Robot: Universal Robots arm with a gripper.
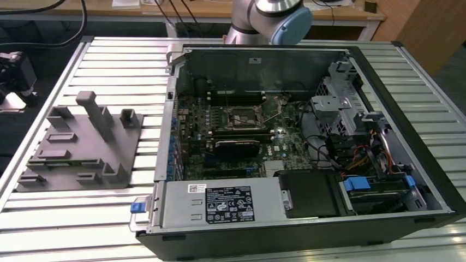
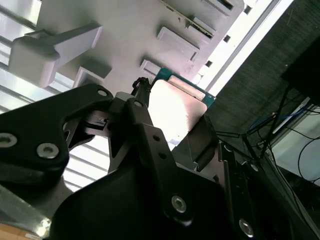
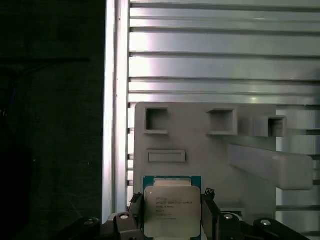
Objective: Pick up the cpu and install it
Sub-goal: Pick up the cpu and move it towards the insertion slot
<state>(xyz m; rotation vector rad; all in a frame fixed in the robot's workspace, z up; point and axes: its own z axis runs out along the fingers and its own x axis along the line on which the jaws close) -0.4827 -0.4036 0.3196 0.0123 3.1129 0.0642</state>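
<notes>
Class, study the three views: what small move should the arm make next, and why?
Probably carry the cpu sideways toward the computer case. The gripper clamps its edges, and it seems lifted clear of the grey tray, while the socket inside the case looks unfilled.

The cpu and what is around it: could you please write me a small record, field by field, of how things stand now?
cpu: pale metal top, green edge, between the gripper's fingers
gripper: shut on the cpu, a finger at each side
grey tray: beyond the cpu in both wrist views, on the slatted table
computer case: open, at the exterior view's right of the tray
socket: inside the case
install: not yet done
</notes>
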